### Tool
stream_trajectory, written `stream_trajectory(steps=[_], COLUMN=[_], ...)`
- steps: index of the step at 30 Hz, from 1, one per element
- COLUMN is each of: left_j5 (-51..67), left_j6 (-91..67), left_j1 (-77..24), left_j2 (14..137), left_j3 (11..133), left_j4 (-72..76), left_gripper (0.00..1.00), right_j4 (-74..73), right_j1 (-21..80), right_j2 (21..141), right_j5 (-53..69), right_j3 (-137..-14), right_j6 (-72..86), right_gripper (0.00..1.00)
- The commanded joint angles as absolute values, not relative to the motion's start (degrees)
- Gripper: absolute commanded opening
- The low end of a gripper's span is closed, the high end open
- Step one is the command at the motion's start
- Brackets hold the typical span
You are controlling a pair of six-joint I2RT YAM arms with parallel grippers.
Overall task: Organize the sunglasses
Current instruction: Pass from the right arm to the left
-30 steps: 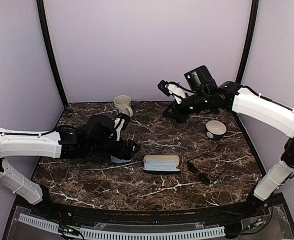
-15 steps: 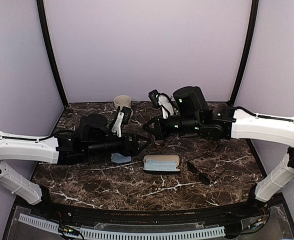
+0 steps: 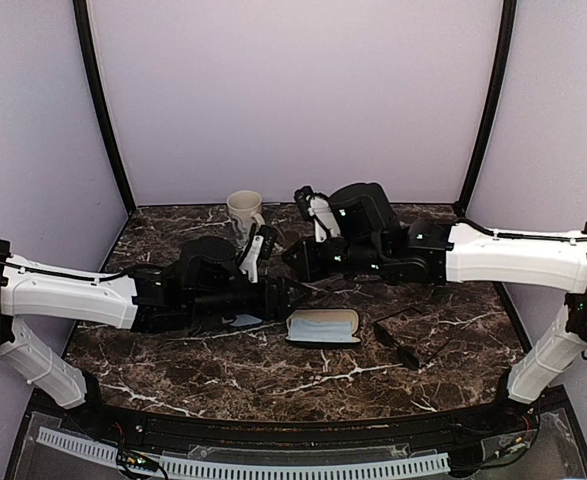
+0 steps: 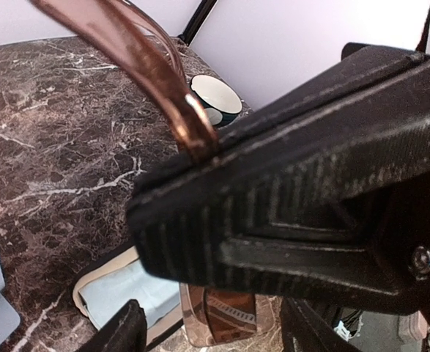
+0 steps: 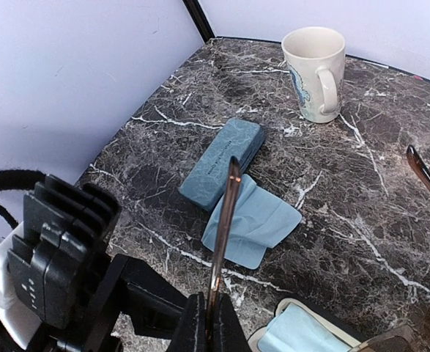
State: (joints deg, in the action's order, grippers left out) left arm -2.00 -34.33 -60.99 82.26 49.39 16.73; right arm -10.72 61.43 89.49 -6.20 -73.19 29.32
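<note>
Right pincer [image 5: 209, 320]: closed on one temple of the brown sunglasses [image 5: 225, 220], gripping it near the hinge end. Left pincer [image 4: 213, 312]: jaws stand wide apart on either side of the lens front. A gap shows at one finger; contact at the other cannot be told.

Surface [image 3: 213, 370]: dark marble pattern, carrying all loose items.

Right arm [image 3: 513, 255] and left arm [image 3: 68, 295]: each reaches in from its own side, and they meet nose to nose over the middle of the surface.

Open case [image 3: 357, 320]: pale rim and light blue inside, lying on the surface just in front of the two pincers, its long axis left to right.

Grey-blue case [image 5: 222, 163]: closed, lying flat on the left part of the surface.

Mug [image 3: 243, 209]: upright at the left rear.

Bowl [image 4: 215, 99]: upright, with a white inside and a dark outside, on the right part of the surface.

Cloth [image 5: 253, 220]: light blue, loosely folded and creased, one edge touching the grey-blue case.

Brown sunglasses, position: held clear of the surface between the pincers, lens front above the open case. The temples are unfolded. The gripped temple runs straight out from the right pincer, its tip pointing toward the grey-blue case and the left side. The second temple lies roughly parallel.

Black sunglasses [image 3: 401, 343]: on the surface, right of the open case and apart from it. The front lies on a diagonal and the temples point right. Finer detail is too dark to read.
</note>
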Motion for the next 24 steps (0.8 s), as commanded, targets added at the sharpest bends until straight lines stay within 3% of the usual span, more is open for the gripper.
stream_trajectory(steps=[1, 8, 24], left_j5=[-2.1, -2.1, -1.8], left_j6=[-33.6, -33.6, -32.7], left_j1=[-61.2, -61.2, -61.1], left_j2=[82.7, 83.1, 82.9], left_j3=[52.0, 52.1, 51.6], left_j4=[16.4, 16.8, 18.0], left_gripper=[0.6, 0.41, 0.19], right_j4=[-9.2, -9.9, -10.5], right_j1=[62.0, 62.2, 62.2], right_j2=[89.8, 90.4, 90.3], right_j5=[-7.3, -7.4, -6.1], right_j3=[-75.3, -75.7, -75.4], right_j6=[30.1, 29.8, 29.6], right_gripper=[0.0, 0.0, 0.05])
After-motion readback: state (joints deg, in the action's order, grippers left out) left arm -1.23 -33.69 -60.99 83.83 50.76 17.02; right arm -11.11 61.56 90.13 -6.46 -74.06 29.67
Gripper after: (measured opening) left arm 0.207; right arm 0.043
